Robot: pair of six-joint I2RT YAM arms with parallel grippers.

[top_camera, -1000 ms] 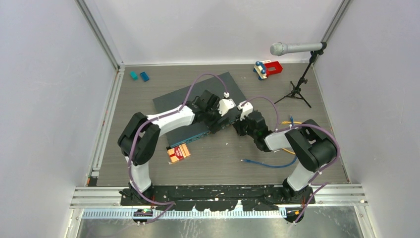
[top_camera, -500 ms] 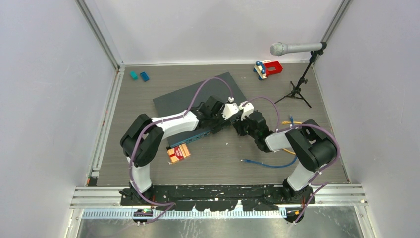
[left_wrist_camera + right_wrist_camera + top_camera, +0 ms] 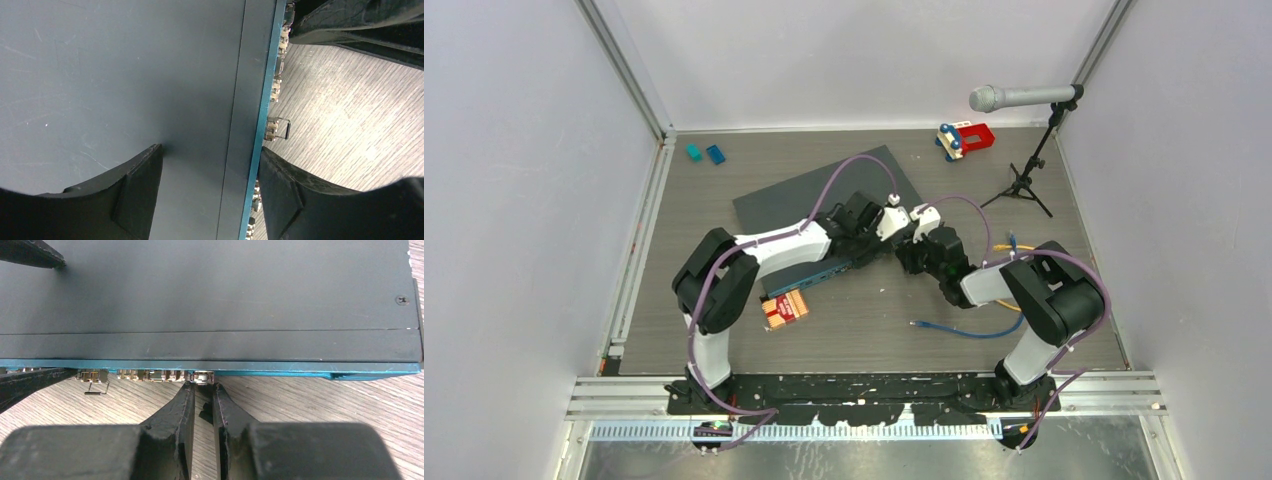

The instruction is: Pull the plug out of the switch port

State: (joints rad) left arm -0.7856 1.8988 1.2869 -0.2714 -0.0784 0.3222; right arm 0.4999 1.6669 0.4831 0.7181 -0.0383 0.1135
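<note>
The switch [image 3: 804, 195] lies slantwise in the middle of the table, its teal front edge [image 3: 300, 367] lined with small sockets. A small silvery plug [image 3: 202, 376] sits in one socket. My right gripper [image 3: 202, 385] has its fingers nearly together, tips on either side of the plug's outer end; in the top view it [image 3: 902, 250] meets the front edge. My left gripper [image 3: 209, 150] is open and straddles the front edge, one finger [image 3: 145, 170] on the dark top [image 3: 100, 75], the other [image 3: 280, 175] against the teal edge. From above it [image 3: 869, 240] is close beside the right gripper.
A second plug with a wire bail [image 3: 95, 385] sits further left along the front edge. A red and yellow box [image 3: 785, 308] lies before the switch. A blue cable [image 3: 969, 328] and a yellow cable [image 3: 1009, 248] lie on the right. A microphone stand [image 3: 1024, 185], a red toy [image 3: 965, 138] and teal blocks [image 3: 693, 152] stand at the back.
My left gripper has turned a little and closed partway. The right gripper has stayed at the front edge.
</note>
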